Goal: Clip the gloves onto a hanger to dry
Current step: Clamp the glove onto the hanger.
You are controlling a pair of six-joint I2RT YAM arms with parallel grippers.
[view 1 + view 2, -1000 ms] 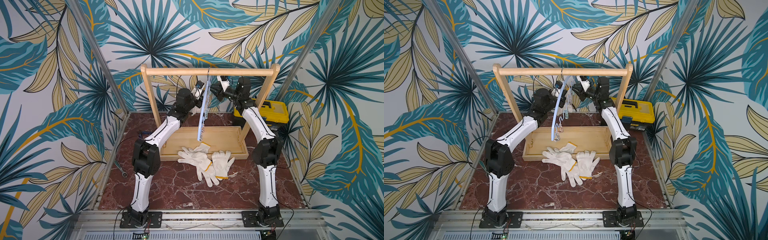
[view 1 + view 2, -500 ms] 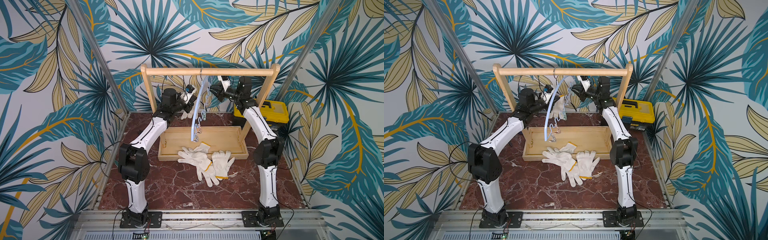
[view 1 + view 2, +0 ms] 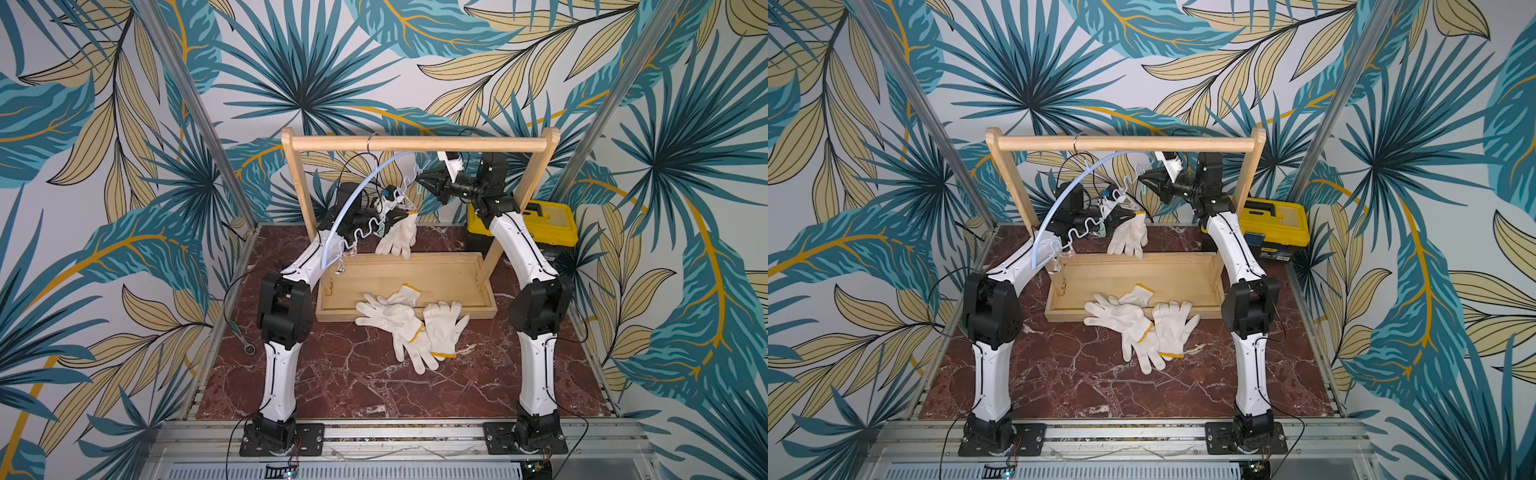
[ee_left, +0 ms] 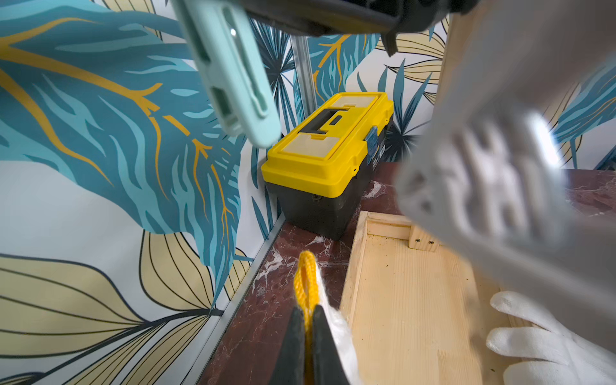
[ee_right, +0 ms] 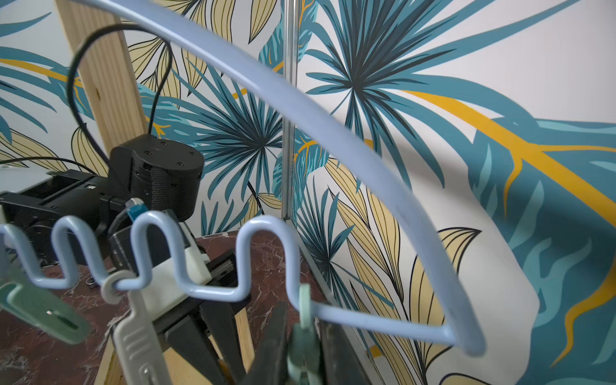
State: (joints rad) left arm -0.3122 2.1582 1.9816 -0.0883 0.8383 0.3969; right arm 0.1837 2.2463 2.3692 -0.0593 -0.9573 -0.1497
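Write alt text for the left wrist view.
The left claw is shut on the yellow-trimmed cuff of a white glove, seen close up. A mint-green clip hangs near the camera. Beyond it are a yellow toolbox against the leaf-patterned wall and a wooden tray.

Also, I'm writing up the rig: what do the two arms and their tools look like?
Both the left arm and right arm have glossy white link shells, chunky black joint housings and thin black cables. The left tool and right tool have black tapered fingers.
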